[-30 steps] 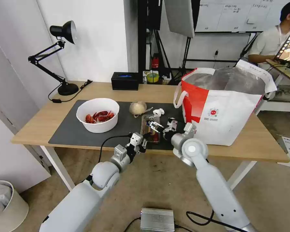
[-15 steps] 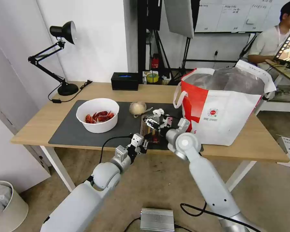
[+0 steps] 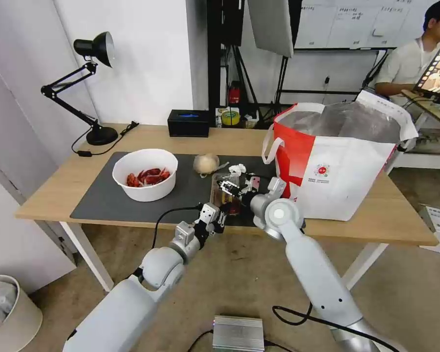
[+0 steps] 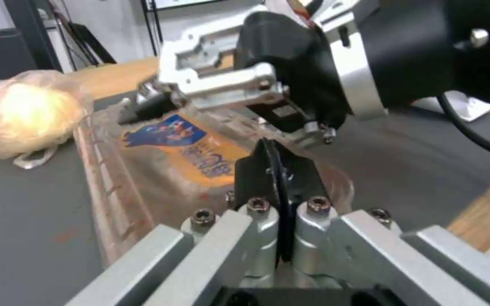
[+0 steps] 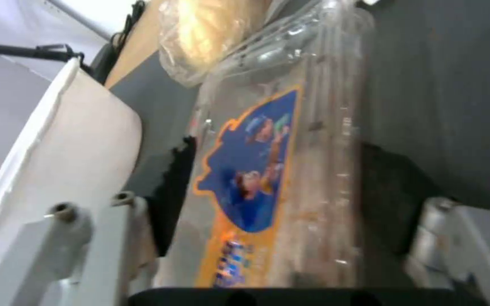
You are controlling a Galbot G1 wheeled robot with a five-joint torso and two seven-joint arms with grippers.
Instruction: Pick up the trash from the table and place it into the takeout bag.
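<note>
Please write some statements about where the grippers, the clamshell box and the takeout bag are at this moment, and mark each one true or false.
1. The right gripper is open, with the clear clamshell box between its fingers. True.
2. The left gripper is wide open above the white bowl. False: it is shut, at the near end of the clamshell box, away from the bowl.
3. The takeout bag stands on the table, on the robot's right side. True.
4. The clamshell box is already inside the takeout bag. False: it lies on the dark grey mat.
5. The bowl holds red crayfish shells. True.
</note>
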